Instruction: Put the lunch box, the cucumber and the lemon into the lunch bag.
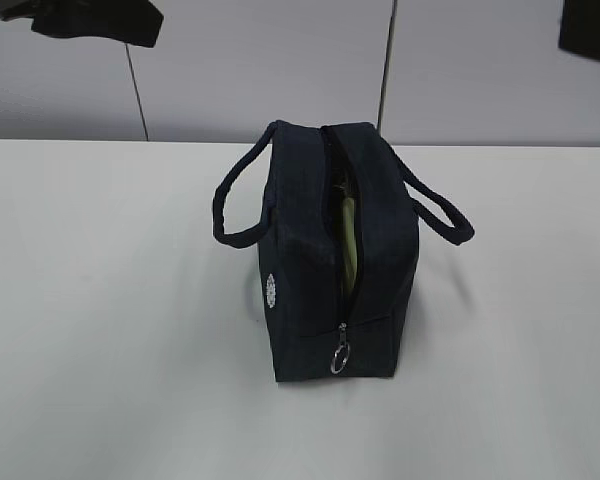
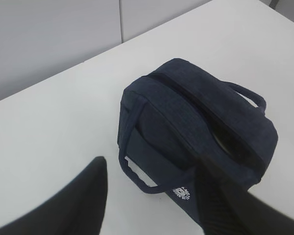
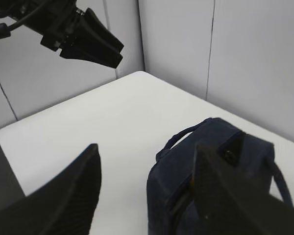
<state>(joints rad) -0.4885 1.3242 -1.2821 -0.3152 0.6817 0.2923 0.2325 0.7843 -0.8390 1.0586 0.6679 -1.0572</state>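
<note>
The navy lunch bag (image 1: 325,260) stands in the middle of the white table, its top zipper open and the metal ring pull (image 1: 340,356) hanging at the near end. A pale green surface (image 1: 348,245), the lunch box lid by its look, shows through the opening. The cucumber and the lemon are hidden. My left gripper (image 2: 152,164) is open and empty, high above the bag's left side. My right gripper (image 3: 148,147) is open and empty, high above the bag's right side. In the exterior view only their dark tips show, left (image 1: 95,20) and right (image 1: 590,30).
The white table (image 1: 100,320) ends at grey wall panels (image 1: 260,60) behind the bag. The bag's two loop handles (image 1: 235,205) hang out to either side. The left arm (image 3: 83,36) shows in the right wrist view.
</note>
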